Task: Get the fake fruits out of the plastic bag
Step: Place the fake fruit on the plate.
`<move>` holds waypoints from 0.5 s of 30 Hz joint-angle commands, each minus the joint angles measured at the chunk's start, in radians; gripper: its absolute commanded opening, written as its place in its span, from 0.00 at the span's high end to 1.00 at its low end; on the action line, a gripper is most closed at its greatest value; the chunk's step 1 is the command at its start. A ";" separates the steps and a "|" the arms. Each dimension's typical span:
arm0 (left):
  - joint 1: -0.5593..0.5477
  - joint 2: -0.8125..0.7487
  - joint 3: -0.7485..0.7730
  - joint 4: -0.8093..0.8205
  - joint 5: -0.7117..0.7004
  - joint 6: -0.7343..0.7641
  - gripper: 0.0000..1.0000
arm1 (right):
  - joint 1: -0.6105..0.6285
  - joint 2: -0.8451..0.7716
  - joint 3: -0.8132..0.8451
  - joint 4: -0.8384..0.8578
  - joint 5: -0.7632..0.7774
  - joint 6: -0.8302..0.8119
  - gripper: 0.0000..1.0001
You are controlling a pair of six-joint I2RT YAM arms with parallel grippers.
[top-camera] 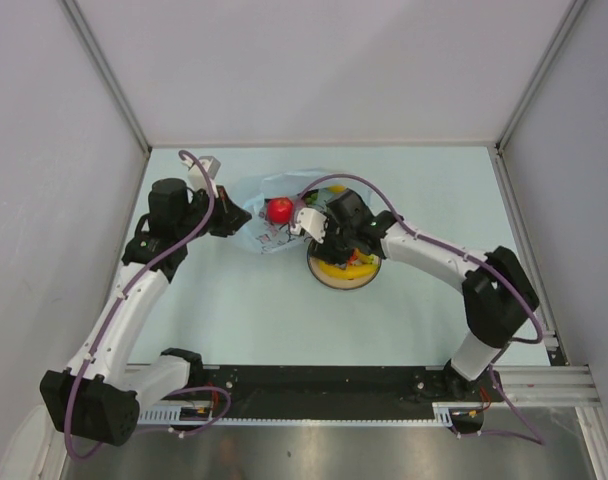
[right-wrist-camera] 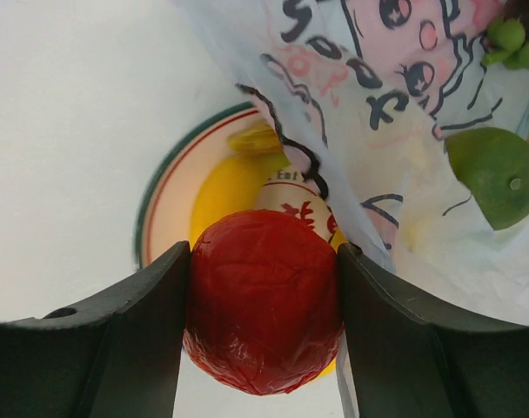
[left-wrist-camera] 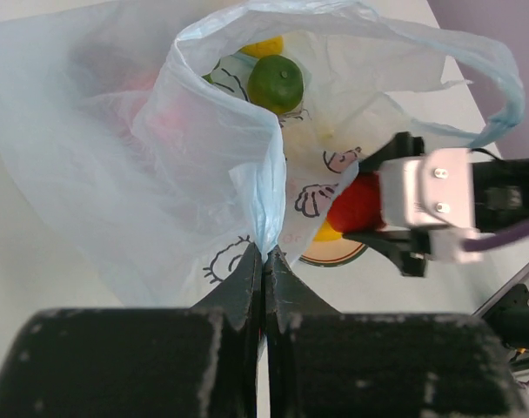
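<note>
Pale blue tabletop (top-camera: 244, 310), white walls (top-camera: 314, 70) around it. Plastic bag (left-wrist-camera: 160, 174) is thin, crinkly, see-through light blue with cartoon doodles, sitting mid-tabletop toward the far edge. Left end effector (left-wrist-camera: 264, 261) is squeezed together on a fold of its rim. Right end effector (right-wrist-camera: 263, 279) is clamped on one glossy red apple (right-wrist-camera: 263, 331) just outside the bag, over a cream plate (right-wrist-camera: 160, 218). Inside the bag I see red, green and yellow fruits (left-wrist-camera: 263, 46).
</note>
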 commanded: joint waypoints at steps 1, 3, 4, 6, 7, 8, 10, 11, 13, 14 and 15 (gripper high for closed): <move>0.007 -0.013 0.023 0.020 -0.007 -0.007 1.00 | -0.011 0.067 -0.001 0.140 0.093 -0.040 0.80; 0.007 -0.012 0.023 0.020 -0.007 -0.009 1.00 | -0.011 0.094 -0.001 0.157 0.105 -0.035 0.80; 0.008 -0.010 0.023 0.020 -0.005 -0.009 1.00 | -0.011 0.101 -0.001 0.165 0.107 -0.029 0.80; 0.010 -0.004 0.026 0.019 -0.002 -0.007 1.00 | -0.011 0.117 -0.001 0.171 0.106 -0.006 0.79; 0.013 -0.002 0.026 0.019 0.001 -0.006 1.00 | -0.008 0.120 -0.001 0.173 0.101 0.000 0.79; 0.014 0.002 0.026 0.019 0.002 -0.006 1.00 | -0.005 0.125 -0.001 0.171 0.095 0.012 0.78; 0.019 0.008 0.024 0.020 0.005 -0.009 1.00 | 0.006 0.136 -0.001 0.168 0.076 0.022 0.77; 0.019 0.010 0.023 0.023 0.010 -0.012 1.00 | 0.012 0.137 -0.001 0.163 0.072 0.026 0.77; 0.021 0.016 0.024 0.023 0.016 -0.017 1.00 | 0.027 0.134 -0.003 0.159 0.053 0.042 0.76; 0.021 0.016 0.024 0.025 0.019 -0.018 1.00 | 0.032 0.133 -0.001 0.156 0.046 0.046 0.75; 0.021 0.018 0.023 0.025 0.021 -0.017 1.00 | 0.039 0.130 -0.001 0.153 0.035 0.060 0.75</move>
